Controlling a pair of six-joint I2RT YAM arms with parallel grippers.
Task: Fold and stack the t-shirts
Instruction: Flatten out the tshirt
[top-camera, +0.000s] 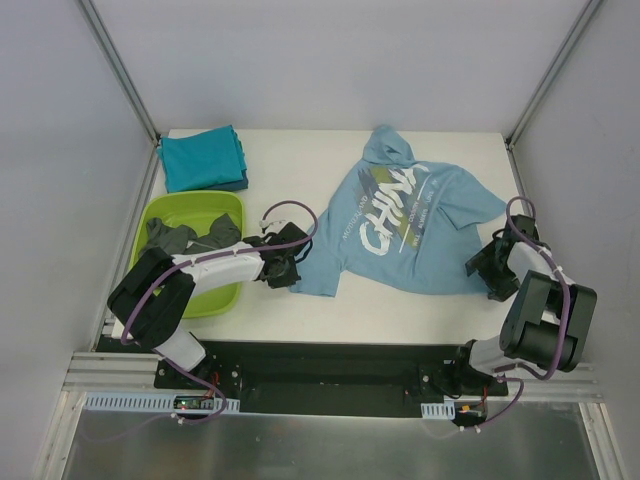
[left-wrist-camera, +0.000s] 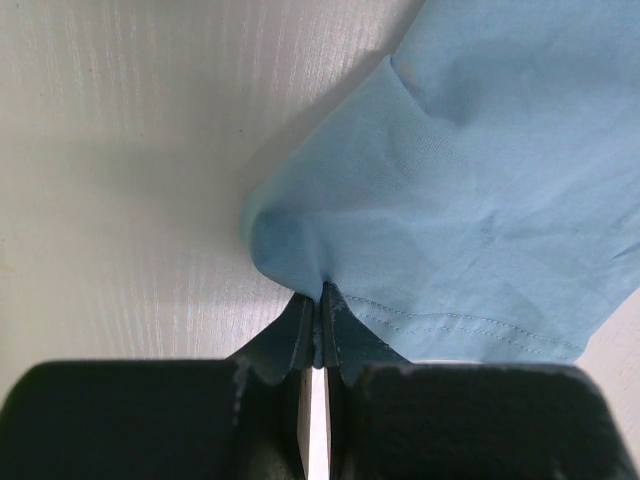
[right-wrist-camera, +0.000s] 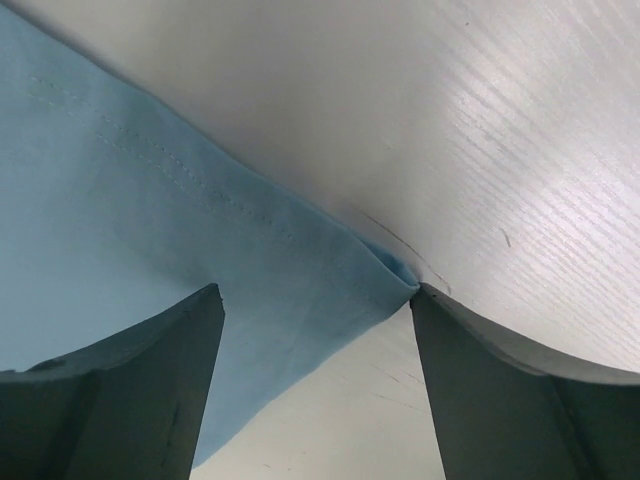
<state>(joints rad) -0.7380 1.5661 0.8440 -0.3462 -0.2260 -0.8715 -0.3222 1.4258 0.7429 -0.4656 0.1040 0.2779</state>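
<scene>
The blue tee (top-camera: 400, 225) lies spread print-up on the counter (top-camera: 400, 305), with its hem toward the right. The left pincer (left-wrist-camera: 320, 300) is clamped on a corner of a sleeve cuff. The right pincer (right-wrist-camera: 315, 300) stands open astride the right corner, not yet gripping.

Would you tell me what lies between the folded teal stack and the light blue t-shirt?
Only bare tabletop reaches the light blue t-shirt, as the top external view shows.
</scene>
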